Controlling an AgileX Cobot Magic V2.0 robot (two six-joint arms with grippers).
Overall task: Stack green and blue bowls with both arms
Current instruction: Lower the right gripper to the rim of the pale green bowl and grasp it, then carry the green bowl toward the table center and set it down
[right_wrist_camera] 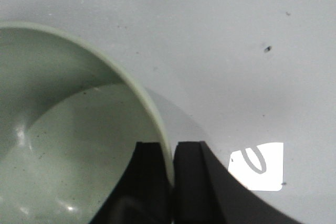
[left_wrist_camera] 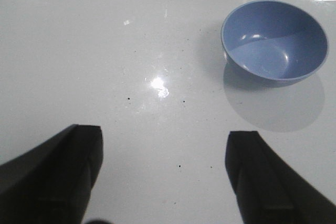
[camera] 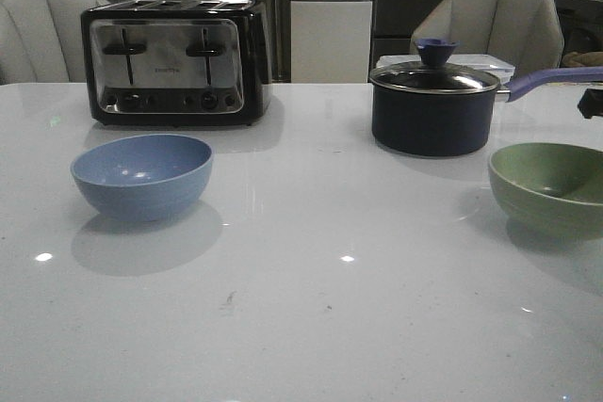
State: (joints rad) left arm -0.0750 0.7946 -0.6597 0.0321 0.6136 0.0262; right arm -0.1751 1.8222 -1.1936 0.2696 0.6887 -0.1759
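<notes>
Blue bowl upright on table, apart from left gripper, jaws spread wide. Right gripper pinches green bowl rim.

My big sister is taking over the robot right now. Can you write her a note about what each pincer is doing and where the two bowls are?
Right pincer: shut on the rim of the green bowl, one finger inside, one outside. The bowl sits at the table's right, near the dark saucepan.
Left pincer: open, holding nothing, hovering over bare table short of the blue bowl.
Blue bowl: upright and empty at the table's left, in front of the toaster.
Done: green bowl gripped.
Left: grip the blue bowl, then stack one bowl in the other.
</notes>
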